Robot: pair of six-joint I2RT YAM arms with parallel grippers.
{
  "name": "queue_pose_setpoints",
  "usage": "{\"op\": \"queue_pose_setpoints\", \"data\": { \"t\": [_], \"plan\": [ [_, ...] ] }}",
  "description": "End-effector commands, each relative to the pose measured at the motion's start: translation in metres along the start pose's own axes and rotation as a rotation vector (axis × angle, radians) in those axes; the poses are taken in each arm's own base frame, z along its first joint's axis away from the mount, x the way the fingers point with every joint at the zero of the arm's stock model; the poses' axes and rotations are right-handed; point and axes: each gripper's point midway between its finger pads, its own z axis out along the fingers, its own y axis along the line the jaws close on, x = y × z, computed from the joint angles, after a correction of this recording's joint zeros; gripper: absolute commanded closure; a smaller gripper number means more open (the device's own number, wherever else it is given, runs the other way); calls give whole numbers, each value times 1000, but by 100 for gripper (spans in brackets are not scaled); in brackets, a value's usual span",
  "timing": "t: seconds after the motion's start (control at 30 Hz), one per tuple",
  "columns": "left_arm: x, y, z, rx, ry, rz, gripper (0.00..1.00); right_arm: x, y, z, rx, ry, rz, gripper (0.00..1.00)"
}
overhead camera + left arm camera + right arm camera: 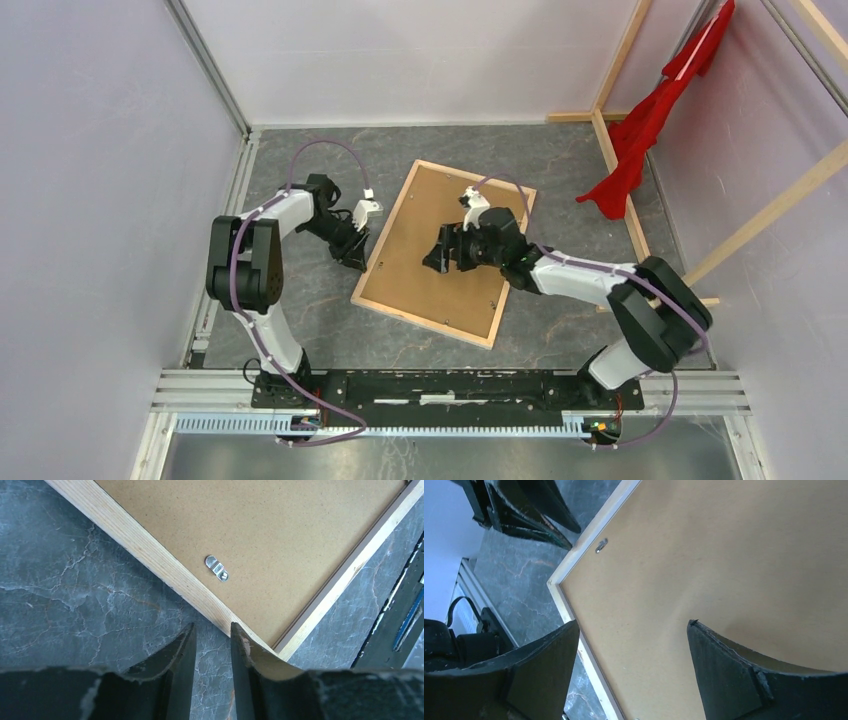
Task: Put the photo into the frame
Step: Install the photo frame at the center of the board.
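Note:
The frame (pixel 420 321) lies back up on the grey table, bare light wood border showing, with the plain brown backing board (pixel 420 250) set in it. The photo is hidden. My left gripper (pixel 355 258) sits low at the frame's left edge near its near corner. In the left wrist view the left gripper (pixel 212 630) has its jaws a little apart with only table between them, just off the wood border (pixel 150 555). A small metal clip (pixel 217 568) sits on the board. My right gripper (pixel 432 258) hovers wide open and empty over the board (pixel 704 555).
A red cloth (pixel 650 120) hangs on bare wooden beams (pixel 620 180) at the back right, and another beam (pixel 770 220) slants on the right. White walls enclose the left and back. A metal rail (pixel 450 385) runs along the near edge.

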Motion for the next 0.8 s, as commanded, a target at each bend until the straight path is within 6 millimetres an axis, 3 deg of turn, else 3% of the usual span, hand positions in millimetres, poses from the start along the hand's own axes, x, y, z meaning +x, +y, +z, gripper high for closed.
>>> {"op": "queue_pose_setpoints", "data": {
  "t": [0.0,0.37,0.5,0.77],
  "plan": [
    [-14,-5,-2,38,-46,-35,64,-20,47,24,-133,-62,-12,15],
    [1,-1,10,55,-8,-65,84,19,96,84,-247,34,-12,20],
    [2,0,11,55,-5,-69,86,24,99,101,-253,54,-8,22],
    [8,0,15,57,5,-79,87,38,90,115,-240,82,5,26]
  ]
}}
